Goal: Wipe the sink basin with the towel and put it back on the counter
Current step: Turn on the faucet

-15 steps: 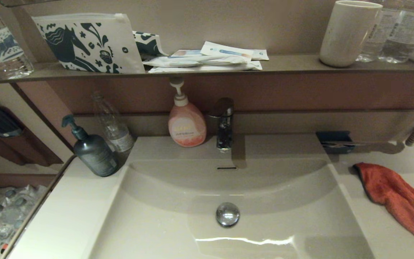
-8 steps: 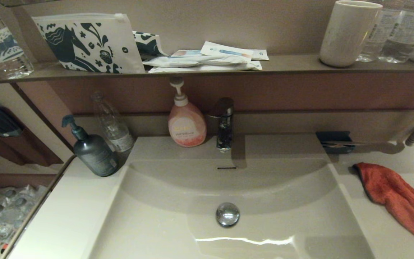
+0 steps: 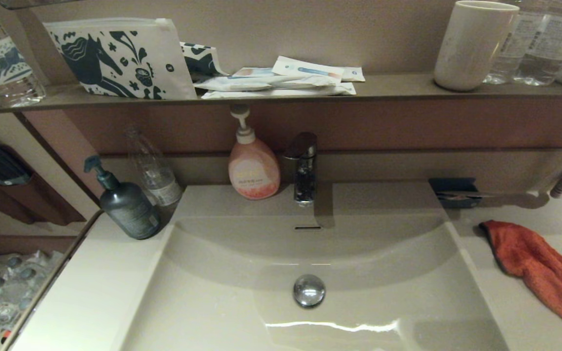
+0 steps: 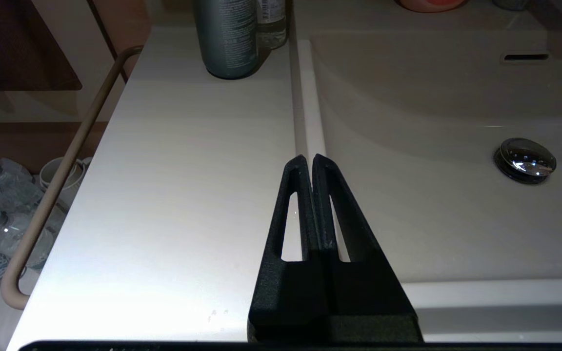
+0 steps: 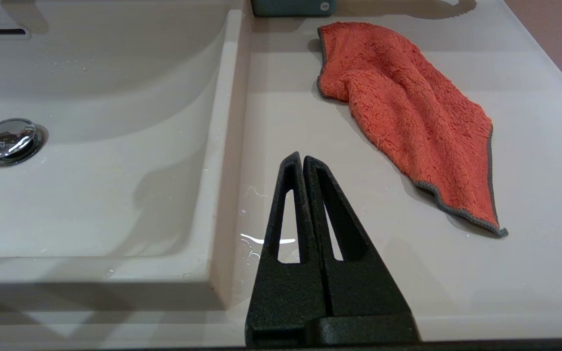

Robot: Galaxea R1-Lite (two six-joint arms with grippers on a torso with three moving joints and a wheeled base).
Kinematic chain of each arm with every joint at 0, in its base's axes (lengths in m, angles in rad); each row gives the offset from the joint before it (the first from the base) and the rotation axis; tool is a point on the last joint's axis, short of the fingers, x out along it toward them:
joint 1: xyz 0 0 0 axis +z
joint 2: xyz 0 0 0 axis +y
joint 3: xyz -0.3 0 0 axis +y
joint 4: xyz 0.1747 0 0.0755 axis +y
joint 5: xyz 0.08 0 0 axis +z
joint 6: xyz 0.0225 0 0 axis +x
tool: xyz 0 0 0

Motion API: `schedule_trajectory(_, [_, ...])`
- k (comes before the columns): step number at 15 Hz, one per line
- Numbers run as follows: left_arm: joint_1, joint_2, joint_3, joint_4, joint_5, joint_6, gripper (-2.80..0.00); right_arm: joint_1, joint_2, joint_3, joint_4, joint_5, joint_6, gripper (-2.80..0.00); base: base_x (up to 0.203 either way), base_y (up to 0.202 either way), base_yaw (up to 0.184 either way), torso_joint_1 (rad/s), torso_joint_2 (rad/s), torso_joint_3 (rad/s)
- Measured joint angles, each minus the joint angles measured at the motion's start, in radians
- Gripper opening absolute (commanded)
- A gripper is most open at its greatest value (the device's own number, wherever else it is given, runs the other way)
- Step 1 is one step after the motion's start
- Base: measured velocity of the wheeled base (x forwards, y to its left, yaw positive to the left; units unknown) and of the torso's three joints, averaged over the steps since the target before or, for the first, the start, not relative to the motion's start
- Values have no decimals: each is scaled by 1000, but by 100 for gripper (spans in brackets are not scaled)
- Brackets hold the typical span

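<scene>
The orange-red towel (image 3: 542, 273) (image 5: 408, 112) lies loosely bunched on the counter (image 3: 520, 312) to the right of the sink basin (image 3: 222, 302). The basin holds a chrome drain plug (image 3: 309, 290) and an overflow slot (image 3: 307, 227). My right gripper (image 5: 302, 160) is shut and empty, hovering over the counter (image 5: 530, 161) between the basin's right rim and the towel, apart from the cloth. My left gripper (image 4: 308, 160) is shut and empty above the basin's left rim, over the left counter (image 4: 188, 170). Neither gripper shows in the head view.
A dark pump bottle (image 3: 126, 204), a clear bottle (image 3: 153, 170) and a pink soap bottle (image 3: 253, 168) stand behind the basin beside the faucet (image 3: 304, 168). A blue box (image 3: 454, 191) sits behind the towel. The brown shelf (image 3: 388, 87) carries a horse pouch (image 3: 115, 58) and a cup (image 3: 473, 44).
</scene>
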Motion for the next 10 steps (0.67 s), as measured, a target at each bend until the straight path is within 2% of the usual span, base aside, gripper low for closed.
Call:
schedule_trajectory(4, [0,0,-10,-1,-11,21,-280,0,0,0,0,0,0,-280,0,0,0,0,0,0])
schedule_trajectory(7, [-1,13,-99,22,-108,29,-280,0,0,0,0,0,0,-280,0,0,0,0,0,0])
schedule_trajectory(10, [-3,96,-174,18,-132,29,-280,0,0,0,0,0,0,-280,0,0,0,0,0,0])
